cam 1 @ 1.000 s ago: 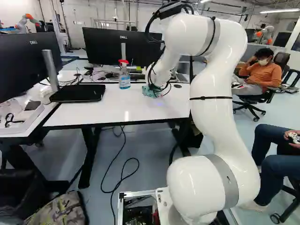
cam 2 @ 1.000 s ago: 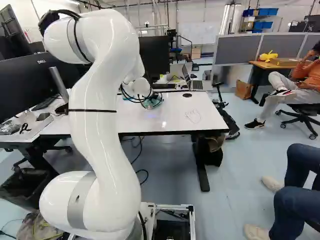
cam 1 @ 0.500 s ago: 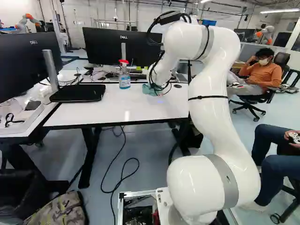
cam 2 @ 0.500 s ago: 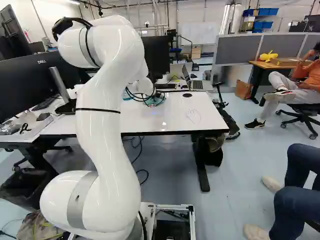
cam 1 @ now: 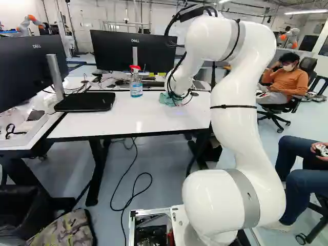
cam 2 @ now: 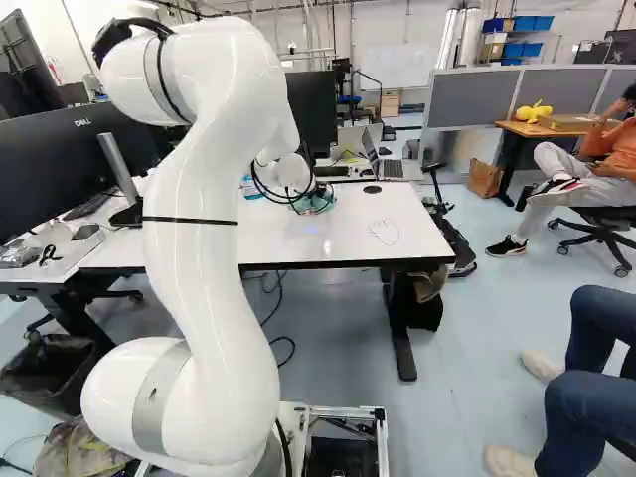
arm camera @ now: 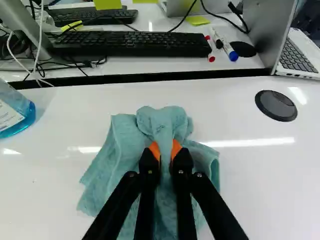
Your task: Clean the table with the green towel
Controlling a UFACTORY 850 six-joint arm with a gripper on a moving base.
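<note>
Towel (arm camera: 122, 145) is pinched btwn both fingers of the gripper (cam 1: 177, 96) – bunched mid-cloth, edges spread on the far part of the table (cam 1: 102, 123). Bottle (cam 1: 136, 88) is seen to its left, blk disc (arm camera: 276, 106) to its right; scribble (cam 2: 384, 232) is seen nearer, w/ kbd (arm camera: 130, 44) placed beyond.

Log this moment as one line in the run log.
hand shut on towel | towel bunched on table | bottle upright on table | scribble on table, right of towel in right base view
</note>
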